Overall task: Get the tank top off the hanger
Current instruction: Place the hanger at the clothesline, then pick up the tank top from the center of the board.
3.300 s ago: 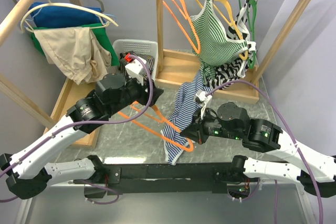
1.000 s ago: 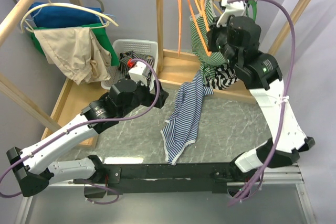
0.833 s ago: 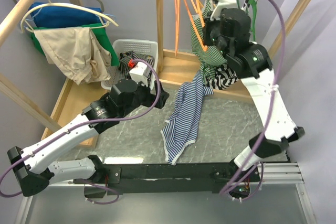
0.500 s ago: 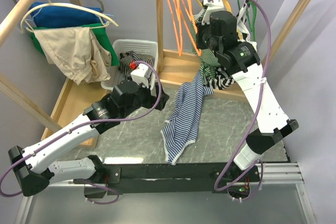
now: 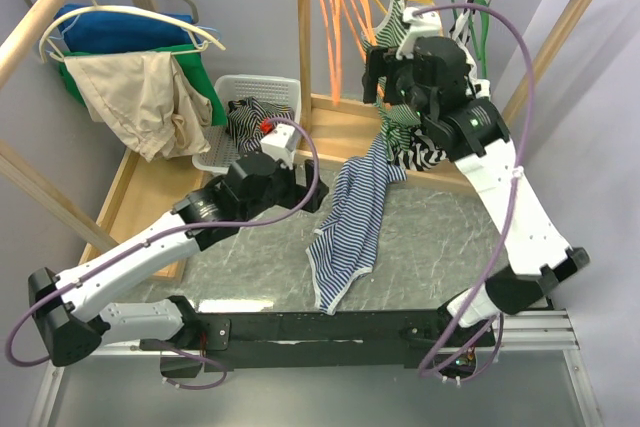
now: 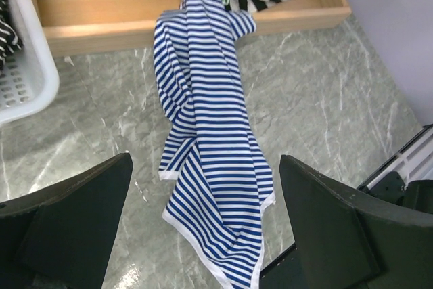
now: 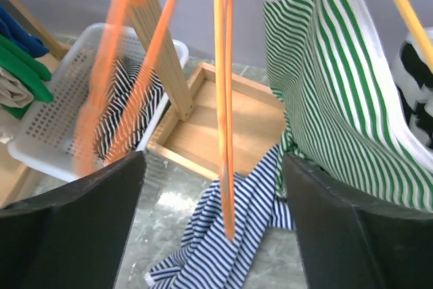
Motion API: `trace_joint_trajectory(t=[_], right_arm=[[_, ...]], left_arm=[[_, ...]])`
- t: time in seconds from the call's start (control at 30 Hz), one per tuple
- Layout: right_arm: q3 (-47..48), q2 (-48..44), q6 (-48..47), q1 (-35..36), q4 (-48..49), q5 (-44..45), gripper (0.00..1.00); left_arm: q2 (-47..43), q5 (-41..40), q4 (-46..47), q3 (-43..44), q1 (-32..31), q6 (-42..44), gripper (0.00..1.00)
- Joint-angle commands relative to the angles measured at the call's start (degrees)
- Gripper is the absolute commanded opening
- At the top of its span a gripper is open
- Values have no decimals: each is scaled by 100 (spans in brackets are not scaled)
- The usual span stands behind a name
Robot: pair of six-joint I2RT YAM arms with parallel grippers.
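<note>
The blue-and-white striped tank top point(image 5: 350, 217) lies crumpled on the marble table, its top end draped over the wooden rack base point(image 5: 335, 137). It is off the orange hanger point(image 5: 352, 17), which hangs bare on the rail beside a second orange one point(image 5: 325, 32). My right gripper point(image 5: 382, 69) is raised near the rail and open. In the right wrist view the orange hanger point(image 7: 223, 99) dangles between the fingers without touching either, above the tank top point(image 7: 230, 248). My left gripper point(image 5: 305, 192) hovers open over the tank top point(image 6: 210, 147), holding nothing.
A green-striped top on a yellow hanger point(image 5: 400, 42) and a black-and-white garment point(image 5: 430, 147) hang right of my right gripper. A white basket point(image 5: 255, 87) of clothes stands at the rack's left post. A second rack with blue, green and beige clothes point(image 5: 130, 77) fills the left.
My right gripper has opened and let go of the orange hanger, which now hangs on the rail. The right arm moved up and far toward the rail. The left arm edged rightward.
</note>
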Motion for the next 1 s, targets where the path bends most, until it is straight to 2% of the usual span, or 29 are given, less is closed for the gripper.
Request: trace_joint_trajectory(t=[0.0,0.23,0.37,0.57,0.67,0.87,0.97], right_arm=[[-646,-990,195,-42,403,237,100],[-2055,-2582,818,-34,510,703,100],[-2766,-3600,1318,-33,466,563,100],[-3040,-4226,1724,-25,-26,282,100],[-3189,-4428,1847,-25,-149,123,100],[-3557,-4683,2137,-25,-334,-236,100],[-3839,-4833,2295,-34,-237,-395,100]], left_arm=[[281,285,186,-121,3,-114,96],[1185,637,827,-192,-278,-378,96],[2380,724,995,543,-524,-300,96],[3995,532,838,1826,-551,-176,96],[4577,286,644,2206,-551,-194,96],[5053,-145,547,2269,-542,-378,96],[5352,-85,415,2418,-534,-300,96]])
